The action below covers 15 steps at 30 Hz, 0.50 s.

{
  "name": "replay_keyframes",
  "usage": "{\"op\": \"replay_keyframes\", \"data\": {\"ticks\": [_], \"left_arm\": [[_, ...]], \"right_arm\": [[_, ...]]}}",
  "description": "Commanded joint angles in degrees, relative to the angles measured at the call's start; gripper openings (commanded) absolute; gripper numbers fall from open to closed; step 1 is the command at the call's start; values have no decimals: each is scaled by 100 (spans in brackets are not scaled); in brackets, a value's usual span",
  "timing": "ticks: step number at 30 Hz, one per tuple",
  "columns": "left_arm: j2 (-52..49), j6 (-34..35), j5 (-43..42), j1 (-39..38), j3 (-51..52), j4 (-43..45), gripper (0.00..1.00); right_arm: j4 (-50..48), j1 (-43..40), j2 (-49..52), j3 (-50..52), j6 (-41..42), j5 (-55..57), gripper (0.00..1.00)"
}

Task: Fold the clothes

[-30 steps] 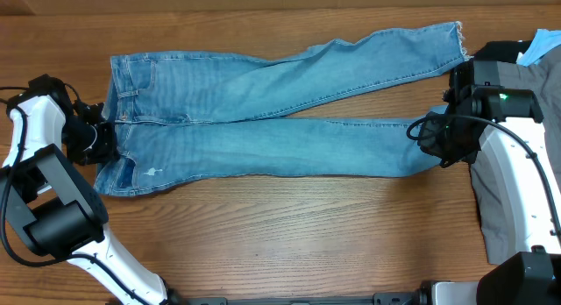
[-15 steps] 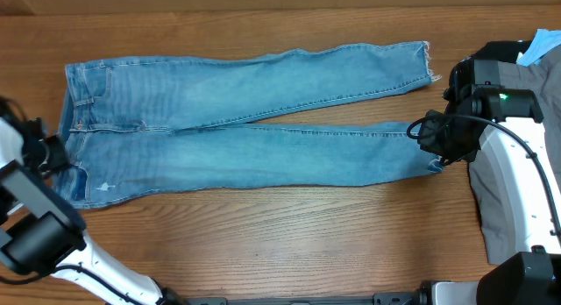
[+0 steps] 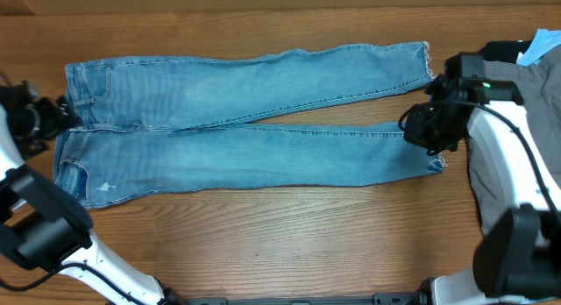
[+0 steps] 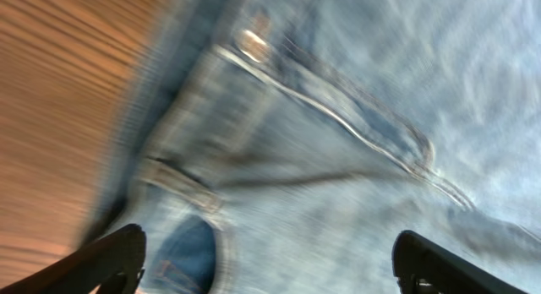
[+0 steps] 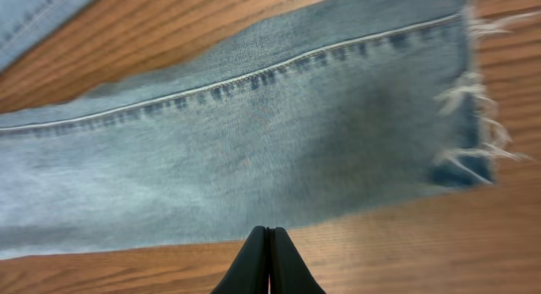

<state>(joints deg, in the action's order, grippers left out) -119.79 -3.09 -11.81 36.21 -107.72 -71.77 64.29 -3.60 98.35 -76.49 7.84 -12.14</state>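
Light-blue denim jeans lie spread flat, waistband at the left, both legs running right to frayed hems. My left gripper stands at the waistband edge, open; in the left wrist view its fingers are wide apart over the blurred waistband, holding nothing. My right gripper hangs by the hem end of the nearer leg. The right wrist view shows it shut with nothing between the tips, above the leg and its frayed hem.
Grey trousers lie at the right table edge under the right arm, with a pale-blue garment behind them. Bare wooden tabletop stretches along the front.
The jeans slid left and straightened out. My left gripper opened and let go of the waistband. My right gripper released the leg end, then shut empty.
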Motion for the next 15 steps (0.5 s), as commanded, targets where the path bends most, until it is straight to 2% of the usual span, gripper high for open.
{"op": "replay_keyframes", "data": {"ticks": [1, 3, 5, 12, 15], "left_arm": [[96, 92, -155, -345, 704, 46, 82], [96, 92, -125, -439, 1075, 240, 67], [96, 94, -107, -490, 1469, 542, 61], [96, 98, -109, -474, 2481, 1495, 61], [96, 98, -111, -474, 2507, 1563, 67]], "right_arm": [[-66, 11, 573, -37, -195, -208, 4], [-107, 11, 769, -37, -195, -166, 4], [-170, 11, 935, -37, -192, 13, 4], [-568, 9, 1303, 37, -190, 608, 4], [-1272, 9, 1322, 457, -192, 721, 4]]}}
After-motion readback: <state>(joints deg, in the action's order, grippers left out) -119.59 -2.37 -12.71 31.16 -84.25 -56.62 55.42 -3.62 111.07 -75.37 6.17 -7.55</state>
